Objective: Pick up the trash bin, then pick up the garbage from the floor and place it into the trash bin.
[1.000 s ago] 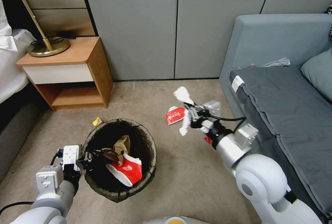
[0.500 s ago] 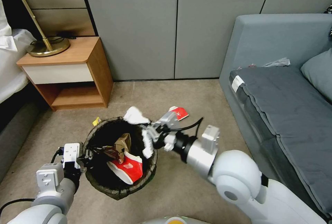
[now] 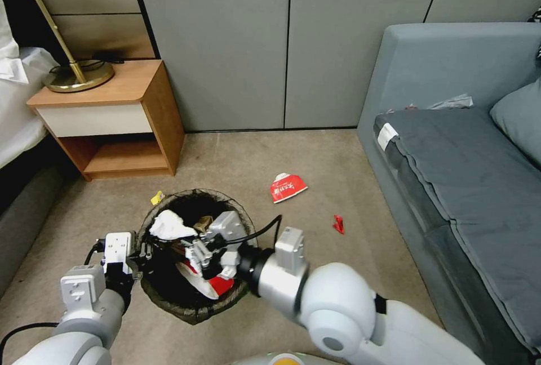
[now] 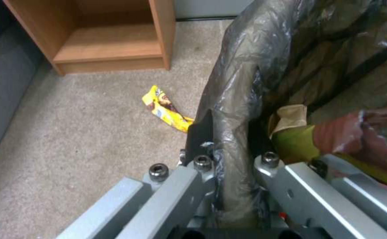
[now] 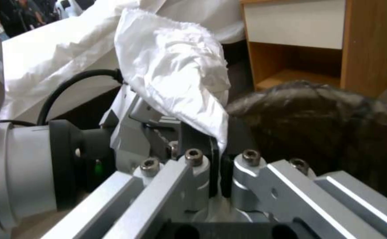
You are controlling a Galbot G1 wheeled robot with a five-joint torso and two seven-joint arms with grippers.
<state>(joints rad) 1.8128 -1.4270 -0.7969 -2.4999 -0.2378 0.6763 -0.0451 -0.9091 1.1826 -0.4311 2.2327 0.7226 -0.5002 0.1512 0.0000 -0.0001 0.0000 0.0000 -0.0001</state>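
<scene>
Clamping crumpled white paper [image 3: 169,225], long axis seemingly leftward over trash bin [image 3: 169,303], right gripper [image 3: 194,249]; left gripper [image 3: 142,253] pinching rim

Bin mouth [image 3: 194,199] crowded — right hand [image 3: 194,249], white paper [image 3: 169,225] above.

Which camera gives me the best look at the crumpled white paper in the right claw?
The right wrist view: the crumpled white paper is large there, pinched in the right claw. The head view shows it smaller, over the trash bin. The left wrist view shows the bin's bagged rim in the left claw.
</scene>
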